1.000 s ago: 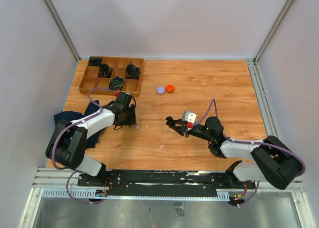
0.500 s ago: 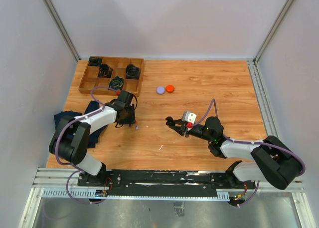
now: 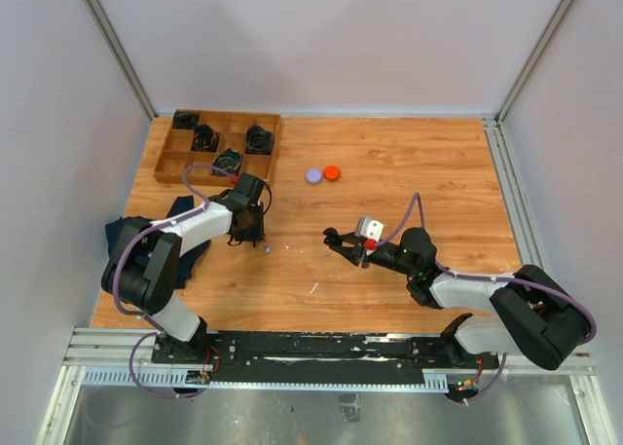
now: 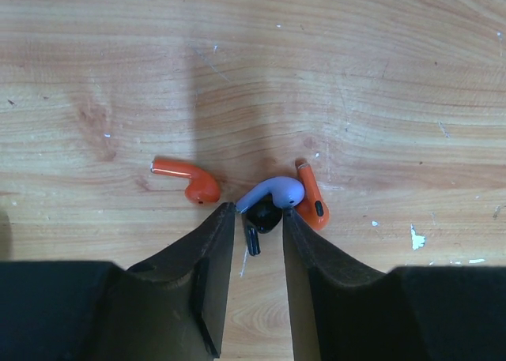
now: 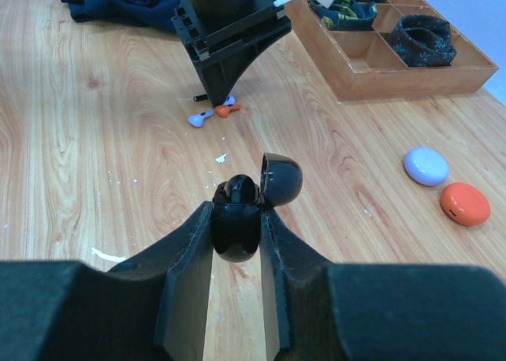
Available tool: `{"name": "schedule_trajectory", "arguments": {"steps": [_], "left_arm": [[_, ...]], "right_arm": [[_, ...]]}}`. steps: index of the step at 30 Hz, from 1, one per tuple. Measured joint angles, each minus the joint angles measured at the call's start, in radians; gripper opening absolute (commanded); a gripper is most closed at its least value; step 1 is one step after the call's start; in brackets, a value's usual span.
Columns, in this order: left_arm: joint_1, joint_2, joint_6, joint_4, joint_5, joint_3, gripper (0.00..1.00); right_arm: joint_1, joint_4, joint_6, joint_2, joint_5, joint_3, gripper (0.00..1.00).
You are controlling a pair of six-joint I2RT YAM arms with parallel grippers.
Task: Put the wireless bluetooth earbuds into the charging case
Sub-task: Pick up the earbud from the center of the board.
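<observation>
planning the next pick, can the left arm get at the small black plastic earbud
Probably yes: the left gripper is open astride the black earbud, though the lilac earbud touches it.

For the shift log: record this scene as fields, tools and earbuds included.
left tool: open, straddling the black earbud
right tool: shut on the black charging case, lid open
other earbuds: purple earbud and right orange earbud clustered with the black one; left orange earbud apart
spare cases: purple case, orange case, both closed
</observation>
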Motion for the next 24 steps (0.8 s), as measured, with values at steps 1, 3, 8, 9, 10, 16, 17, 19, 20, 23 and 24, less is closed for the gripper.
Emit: {"name": "schedule_trajectory", "arguments": {"steps": [1, 3, 8, 9, 10, 16, 17, 19, 20, 23, 24], "left_arm": [[-0.003, 0.005, 0.0, -0.004, -0.003, 0.005, 0.37], [-0.011, 0.015, 0.001, -0.013, -0.009, 0.017, 0.36], [-0.024, 0.031, 0.003, -0.029, -0.018, 0.035, 0.28], [-0.027, 0.032, 0.003, -0.034, -0.021, 0.037, 0.28], [-0.03, 0.032, 0.003, -0.037, -0.023, 0.037, 0.28], [-0.038, 0.01, -0.002, -0.056, -0.023, 0.019, 0.28], [-0.039, 0.0, -0.003, -0.06, -0.021, 0.01, 0.28], [-0.039, -0.018, -0.005, -0.071, -0.017, -0.007, 0.28], [-0.039, -0.026, -0.005, -0.076, -0.016, -0.014, 0.28], [-0.041, -0.037, -0.005, -0.09, -0.014, -0.024, 0.31], [-0.041, -0.037, -0.005, -0.093, -0.014, -0.024, 0.32]], "right_arm": [[0.0, 0.0, 0.0, 0.0, 0.0, 0.0, 0.11], [0.0, 0.0, 0.0, 0.0, 0.0, 0.0, 0.11], [0.0, 0.0, 0.0, 0.0, 0.0, 0.0, 0.11], [0.0, 0.0, 0.0, 0.0, 0.0, 0.0, 0.11], [0.0, 0.0, 0.0, 0.0, 0.0, 0.0, 0.11], [0.0, 0.0, 0.0, 0.0, 0.0, 0.0, 0.11], [0.0, 0.0, 0.0, 0.0, 0.0, 0.0, 0.11], [0.0, 0.0, 0.0, 0.0, 0.0, 0.0, 0.11], [0.0, 0.0, 0.0, 0.0, 0.0, 0.0, 0.11], [0.0, 0.0, 0.0, 0.0, -0.001, 0.0, 0.11], [0.0, 0.0, 0.0, 0.0, -0.001, 0.0, 0.11]]}}
